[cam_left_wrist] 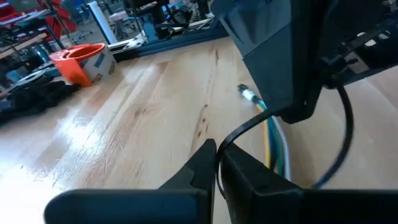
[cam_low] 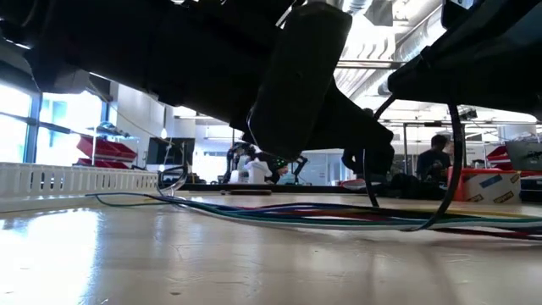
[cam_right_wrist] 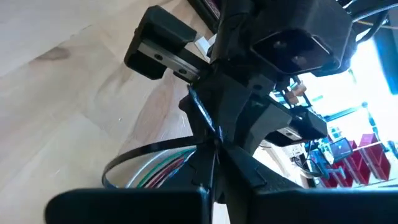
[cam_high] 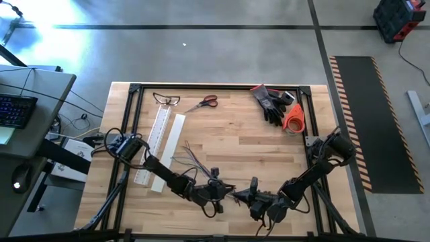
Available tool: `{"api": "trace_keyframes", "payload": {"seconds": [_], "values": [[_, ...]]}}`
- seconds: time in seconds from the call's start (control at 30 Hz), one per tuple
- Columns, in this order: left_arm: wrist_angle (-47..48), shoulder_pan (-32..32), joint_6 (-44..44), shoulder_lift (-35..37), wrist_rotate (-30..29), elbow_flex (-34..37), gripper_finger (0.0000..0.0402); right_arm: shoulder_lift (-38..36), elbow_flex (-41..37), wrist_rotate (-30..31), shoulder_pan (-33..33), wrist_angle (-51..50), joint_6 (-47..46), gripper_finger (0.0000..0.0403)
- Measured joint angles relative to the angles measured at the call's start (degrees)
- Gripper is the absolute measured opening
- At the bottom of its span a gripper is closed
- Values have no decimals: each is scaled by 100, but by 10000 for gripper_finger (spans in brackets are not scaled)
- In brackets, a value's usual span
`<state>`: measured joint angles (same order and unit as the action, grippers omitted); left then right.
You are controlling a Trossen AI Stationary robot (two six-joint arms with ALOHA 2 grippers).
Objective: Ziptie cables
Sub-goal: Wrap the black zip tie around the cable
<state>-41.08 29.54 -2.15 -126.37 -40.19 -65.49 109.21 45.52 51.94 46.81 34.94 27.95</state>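
Wooden table [cam_high: 228,134] carries the cables [cam_high: 191,160], which fan out just beside the white bar [cam_high: 169,151] and run from there toward the near edge, where both arms meet. The left pincer [cam_high: 218,191] and right pincer [cam_high: 254,195] sit nose to nose over the bundle's near end, almost touching. In each wrist view that arm's own fingers [cam_left_wrist: 214,163] look pressed together to a narrow slit, with a thin black strand, possibly the ziptie [cam_right_wrist: 205,121], running through the right pair [cam_right_wrist: 214,163]; I cannot tell for sure whether either pincer grips the cables or only the strand. The risk here, as I judge it, is a collision or a lost grip: with the two pincers so close, a small pull by one could drag the strand out of the other, or let wires slip from the bundle. The low view shows the cables [cam_low: 279,212] lying flat on the table under the arms, which the high view hides beneath the pincers; the left wrist view alone shows green, yellow and pale wires [cam_left_wrist: 273,134] ending in a plug.
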Motion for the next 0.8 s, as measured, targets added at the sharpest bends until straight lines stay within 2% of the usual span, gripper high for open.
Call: {"api": "trace_keyframes", "payload": {"seconds": [0.13,0.23,0.4,0.5,0.63,0.8], "values": [[13,68,-137,0,-247,0,2,0,0,-430,-118,-68,-485,41],[24,146,-272,0,-446,0,1,0,2,-802,-242,-210,-853,94],[365,273,-322,0,-796,-150,0,-45,4,-854,-289,-466,-1138,196],[679,314,-359,2,-768,-326,0,-201,5,-964,-290,-674,-1354,245],[1055,317,-372,4,-751,-537,0,-457,4,-1317,-297,-1315,-2031,275],[1145,329,-592,4,-763,-668,0,-591,4,-1762,-295,-1965,-2915,279]]}}
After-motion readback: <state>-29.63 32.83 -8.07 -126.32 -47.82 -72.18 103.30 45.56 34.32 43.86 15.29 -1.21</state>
